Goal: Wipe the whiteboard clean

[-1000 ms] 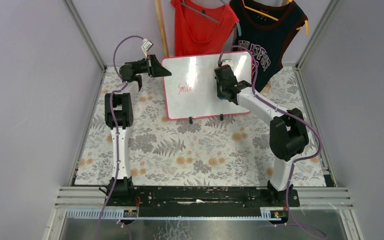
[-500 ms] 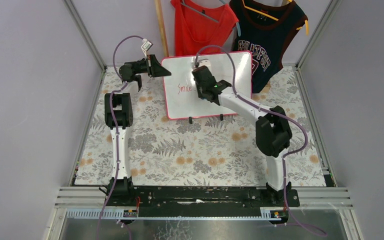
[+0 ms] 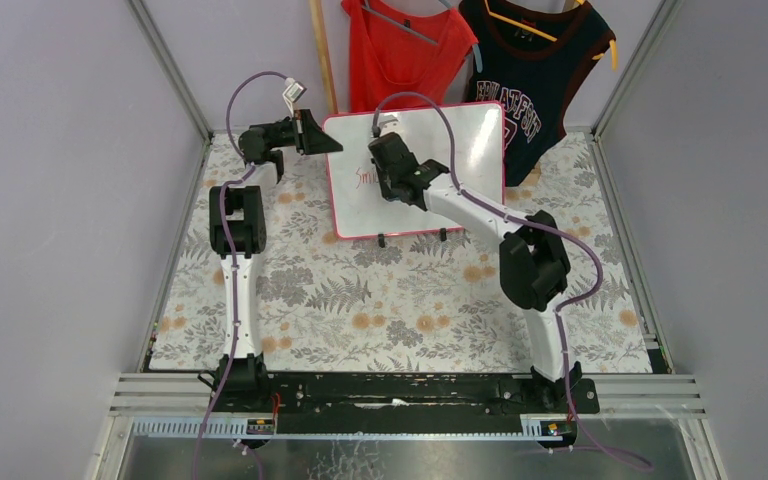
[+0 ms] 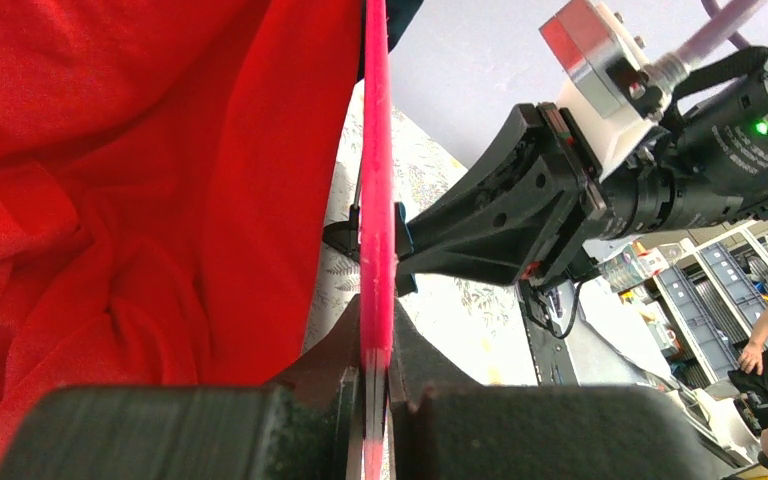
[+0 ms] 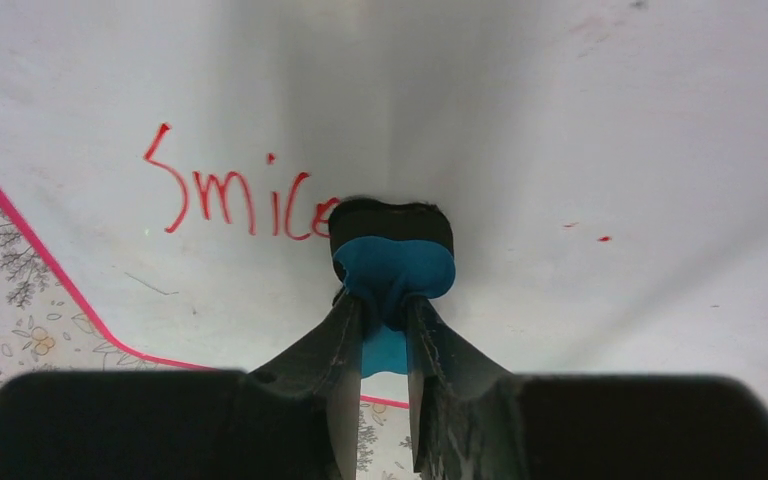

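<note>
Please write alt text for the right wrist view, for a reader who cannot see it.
The right pincer holds a blue eraser against the whiteboard, at the end of the red handwriting. The board's pink frame and a floral tablecloth show at lower left.

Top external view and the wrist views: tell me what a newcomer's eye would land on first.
The whiteboard stands at the far side of the table, red writing on its left part. The right gripper holds a blue eraser against it at the end of that writing, while the left gripper clamps the board's left edge. Behind hang a red top and a dark jersey.
</note>
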